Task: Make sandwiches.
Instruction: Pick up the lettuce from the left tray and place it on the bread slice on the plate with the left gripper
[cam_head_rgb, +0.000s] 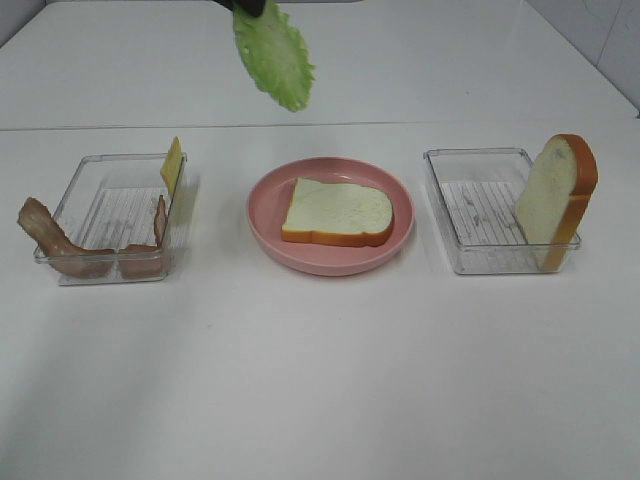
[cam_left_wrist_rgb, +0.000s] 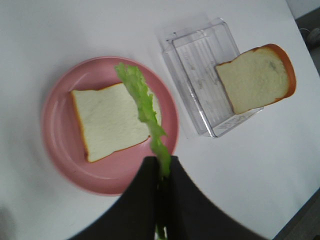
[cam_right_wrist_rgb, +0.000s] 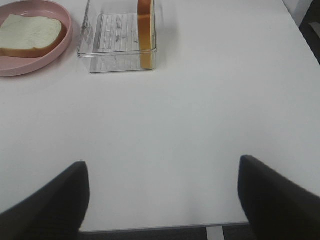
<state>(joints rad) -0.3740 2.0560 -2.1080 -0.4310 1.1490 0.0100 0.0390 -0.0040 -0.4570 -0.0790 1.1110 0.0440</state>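
Bread slice (cam_head_rgb: 337, 212) lies flat on plate (cam_head_rgb: 265, 215), mid tabletop (cam_head_rgb: 320, 380). I've got lettuce (cam_head_rgb: 273, 55) pinched in L gripper (cam_left_wrist_rgb: 161, 167), up in the air, clear of plate. 2nd slice (cam_head_rgb: 556, 195) stands on edge in R tray (cam_head_rgb: 470, 255). Bacon (cam_head_rgb: 55, 240) & cheese (cam_head_rgb: 172, 165) in L tray (cam_head_rgb: 110, 205). R gripper (cam_right_wrist_rgb: 162, 167) wide open, empty.

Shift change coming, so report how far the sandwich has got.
Done: one bread slice lies on the pink plate. In hand: the left hand, shut on the lettuce leaf, holds it above the plate. Left: bacon and cheese in the left tray, the second slice leaning in the right tray. The right hand is open and empty.
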